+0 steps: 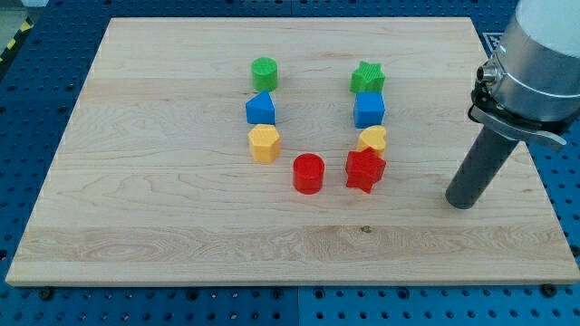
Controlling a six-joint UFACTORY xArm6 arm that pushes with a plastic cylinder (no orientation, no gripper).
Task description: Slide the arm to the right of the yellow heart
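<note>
My tip (460,201) rests on the worktop (181,244), well to the view's right of the yellow heart (372,139), in the open beyond the red star (364,169). No pincer is fitted. Next, I judge, slide leftward and stop just beside the heart.

Board (181,226) is pale wood, smooth matt finish, grain lines running across the view and a small dark knot near the bottom middle. Blocks look like matt plastic with fine ridged surfaces: green cylinder (265,72), green star (368,77), two blue blocks (260,109) (369,110), yellow hexagon (265,143), yellow heart (372,139), red cylinder (308,173), red star (364,169). Rod (480,167) down to my tip (460,205) is dark, smooth, dull sheen, under a glossy metal clamp (517,122); the blue base (54,36) around the board is painted perforated metal.
</note>
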